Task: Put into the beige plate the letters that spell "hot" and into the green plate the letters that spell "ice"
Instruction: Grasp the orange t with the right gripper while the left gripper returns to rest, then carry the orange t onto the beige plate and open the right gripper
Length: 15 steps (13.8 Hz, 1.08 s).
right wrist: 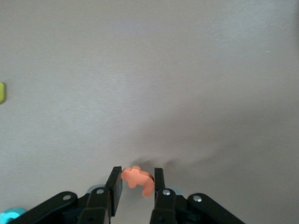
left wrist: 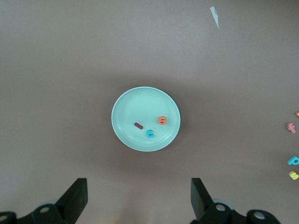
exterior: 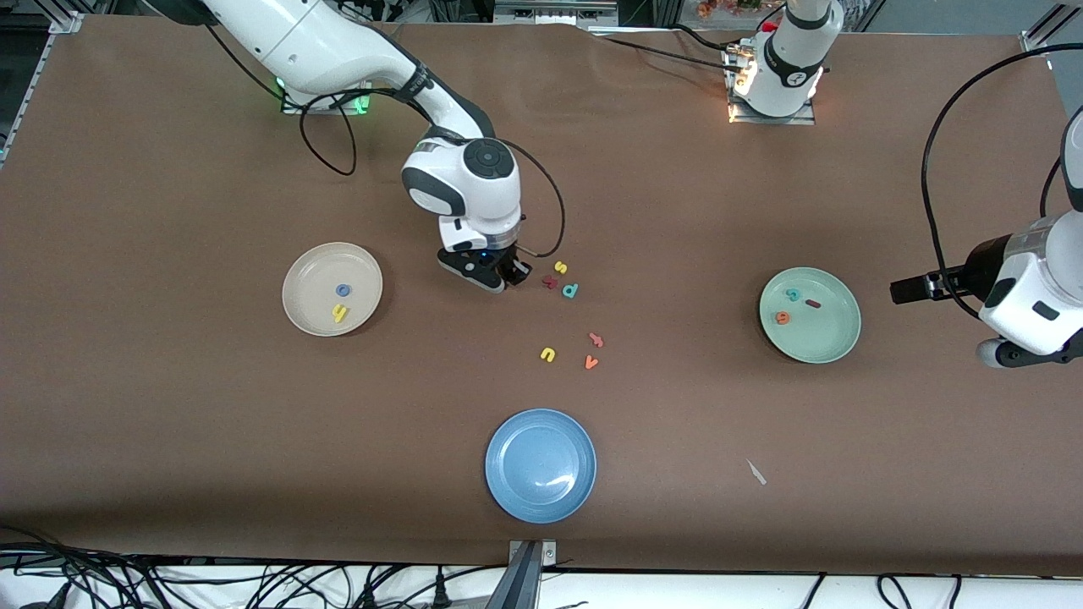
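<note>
R tool (right wrist: 135,184) clamps orange letter (right wrist: 138,178), prob t | L tool (left wrist: 139,198) open, waiting

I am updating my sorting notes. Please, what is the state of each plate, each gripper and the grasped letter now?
Round cream-beige plate: holds yellow h and blue o.
Round sage-green plate: holds teal c, dark red i, orange e.
Round blue plate: empty.
Right gripper: shut on orange foam t, just above the table surface.
Left gripper: open, empty, waiting.

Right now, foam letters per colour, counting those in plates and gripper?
Yellow: 3 (h, s, u)
Orange: 3 (e, v, t in right gripper)
Teal: 2 (c, d)
Dark red: 2 (i, x)
Blue: 1 (o)
Salmon letter: 1
Total: 12
</note>
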Tool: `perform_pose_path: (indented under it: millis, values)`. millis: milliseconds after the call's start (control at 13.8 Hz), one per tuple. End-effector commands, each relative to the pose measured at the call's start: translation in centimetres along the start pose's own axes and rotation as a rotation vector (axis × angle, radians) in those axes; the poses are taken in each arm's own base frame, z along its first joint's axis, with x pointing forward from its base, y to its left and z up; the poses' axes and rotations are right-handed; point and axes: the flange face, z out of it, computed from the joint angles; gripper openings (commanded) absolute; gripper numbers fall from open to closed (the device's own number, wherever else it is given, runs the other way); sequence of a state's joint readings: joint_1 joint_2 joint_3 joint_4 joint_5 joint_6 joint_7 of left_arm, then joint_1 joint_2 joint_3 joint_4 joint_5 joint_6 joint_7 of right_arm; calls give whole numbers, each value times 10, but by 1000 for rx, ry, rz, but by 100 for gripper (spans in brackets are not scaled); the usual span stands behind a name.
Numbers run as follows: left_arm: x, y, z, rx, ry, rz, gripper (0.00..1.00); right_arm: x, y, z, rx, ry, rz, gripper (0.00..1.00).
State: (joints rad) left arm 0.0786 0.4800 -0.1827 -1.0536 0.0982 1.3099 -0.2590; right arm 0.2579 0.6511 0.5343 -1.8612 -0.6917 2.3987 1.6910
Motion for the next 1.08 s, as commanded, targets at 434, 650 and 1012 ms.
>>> perform_pose_path:
  millis: [434,650,1012]
  values:
    - [-51,1,14,-68,91,108,96,-6,29,-72,-123,-34,-43,12]
    - [-54,-4,18,-75,81,132,96,14,30,-94,-144,-117,-121,12]
    - [-50,-11,22,-73,96,140,100,76,67,-114,-157,-182,-244,12]
